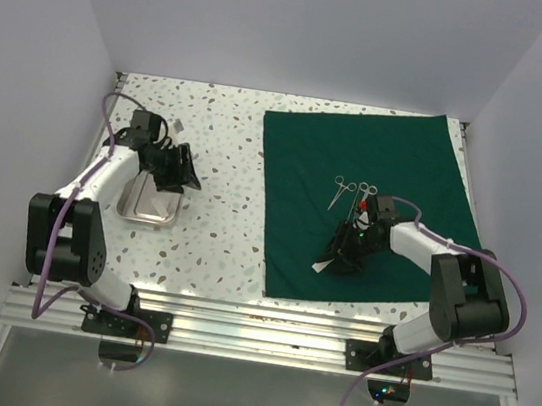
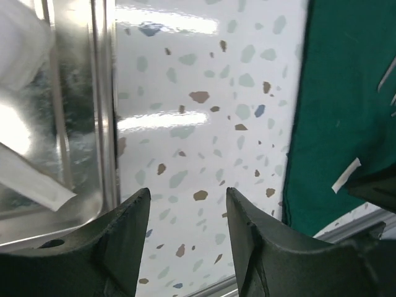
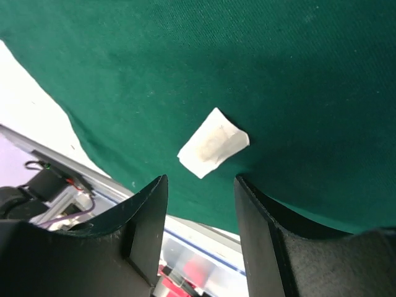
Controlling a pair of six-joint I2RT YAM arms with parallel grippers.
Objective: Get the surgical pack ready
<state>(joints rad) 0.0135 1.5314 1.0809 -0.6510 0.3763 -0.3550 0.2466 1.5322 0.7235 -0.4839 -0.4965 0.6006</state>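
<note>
The dark green drape (image 1: pixel 371 177) lies spread on the right half of the table. On it rest two steel scissor-like instruments (image 1: pixel 339 190) and a small white gauze piece (image 3: pixel 213 143). My right gripper (image 3: pixel 201 182) hovers open just short of that gauze, near the drape's front edge, with nothing between its fingers. The steel tray (image 1: pixel 149 208) sits on the left and holds white gauze (image 2: pixel 34 182). My left gripper (image 2: pixel 187 198) stands open and empty over the speckled table beside the tray's right rim (image 2: pixel 105 124).
In the left wrist view the drape's left edge (image 2: pixel 297 124) runs down the right side, with the gauze piece (image 2: pixel 346 175) on it. The aluminium rail (image 1: pixel 264 325) borders the table's front. White walls enclose the table on three sides.
</note>
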